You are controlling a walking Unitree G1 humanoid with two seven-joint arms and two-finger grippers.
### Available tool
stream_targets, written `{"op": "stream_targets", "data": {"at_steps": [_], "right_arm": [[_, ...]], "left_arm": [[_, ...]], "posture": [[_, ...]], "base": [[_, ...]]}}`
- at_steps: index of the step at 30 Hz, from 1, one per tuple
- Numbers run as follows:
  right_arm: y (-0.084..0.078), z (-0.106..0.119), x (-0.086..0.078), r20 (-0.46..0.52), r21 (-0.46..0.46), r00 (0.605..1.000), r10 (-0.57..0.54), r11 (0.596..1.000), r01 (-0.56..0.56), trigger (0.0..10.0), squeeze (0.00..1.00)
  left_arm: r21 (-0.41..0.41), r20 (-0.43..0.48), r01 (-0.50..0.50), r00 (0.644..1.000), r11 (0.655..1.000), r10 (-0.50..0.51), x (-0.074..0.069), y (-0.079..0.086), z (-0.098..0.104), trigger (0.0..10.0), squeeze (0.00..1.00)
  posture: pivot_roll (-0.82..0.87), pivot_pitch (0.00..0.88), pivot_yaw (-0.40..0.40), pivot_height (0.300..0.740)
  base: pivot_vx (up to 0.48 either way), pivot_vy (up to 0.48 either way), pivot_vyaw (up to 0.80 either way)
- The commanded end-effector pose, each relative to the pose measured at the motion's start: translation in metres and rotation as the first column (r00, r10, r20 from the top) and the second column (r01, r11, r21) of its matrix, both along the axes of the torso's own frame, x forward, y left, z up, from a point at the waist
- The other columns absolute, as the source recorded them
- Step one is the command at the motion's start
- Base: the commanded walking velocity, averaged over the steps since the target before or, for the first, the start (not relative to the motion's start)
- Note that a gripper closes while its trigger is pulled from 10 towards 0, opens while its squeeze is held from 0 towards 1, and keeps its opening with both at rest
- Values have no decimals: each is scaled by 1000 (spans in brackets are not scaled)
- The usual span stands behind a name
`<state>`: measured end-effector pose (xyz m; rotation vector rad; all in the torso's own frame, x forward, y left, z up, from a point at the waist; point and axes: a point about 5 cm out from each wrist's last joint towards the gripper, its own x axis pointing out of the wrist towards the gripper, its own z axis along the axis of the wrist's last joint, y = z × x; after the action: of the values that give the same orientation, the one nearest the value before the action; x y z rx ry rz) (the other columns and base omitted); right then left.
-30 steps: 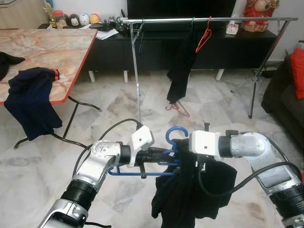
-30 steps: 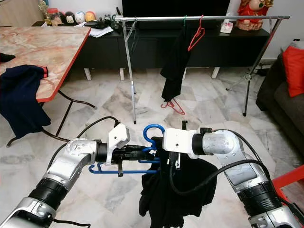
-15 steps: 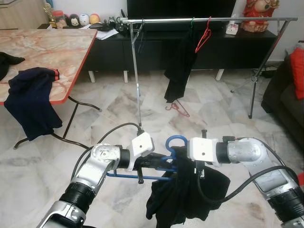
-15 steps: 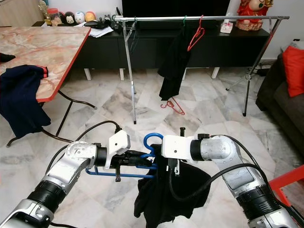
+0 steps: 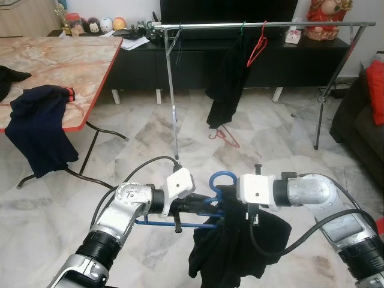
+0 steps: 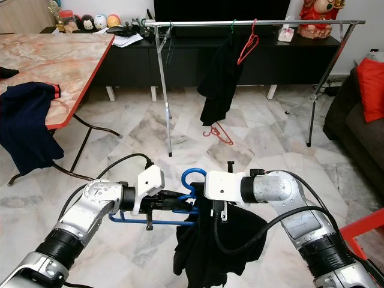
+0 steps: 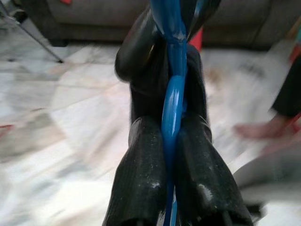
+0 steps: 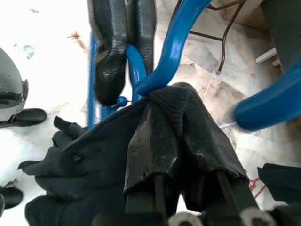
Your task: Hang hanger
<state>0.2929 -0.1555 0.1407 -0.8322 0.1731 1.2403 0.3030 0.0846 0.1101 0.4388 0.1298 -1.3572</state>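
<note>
Garment sagged lower, blue hanger pinched in left claw

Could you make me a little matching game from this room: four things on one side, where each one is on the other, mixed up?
Things:
1. blue hanger
2. red hanger
3. navy garment
4. pink hanger

Places:
A. lying on the floor under the rack
B. draped over the table edge
C. pinched by the left gripper
D. hooked on the rack rail

Pairs: 1-C, 2-D, 3-B, 4-A
</note>
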Motion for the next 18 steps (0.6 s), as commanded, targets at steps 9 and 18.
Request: {"op": "stream_targets", "data": {"at_steps": [9,18], "right_arm": [[7,-1,-5,-13,-8,996,86,996,-86,10000,0],[8,0,-6,-8,-7,994,105,994,-105,10000,0]], "left_arm": [[193,278,-200,950,961,142,24,34,-1,10000,0],[296,348,-49,935,954,-60,17,34,-6,10000,0]], "posture": [[-116,0,-16,740],[-121,0,-16,740]], "base": [[0,0,0],[0,0,0]]}}
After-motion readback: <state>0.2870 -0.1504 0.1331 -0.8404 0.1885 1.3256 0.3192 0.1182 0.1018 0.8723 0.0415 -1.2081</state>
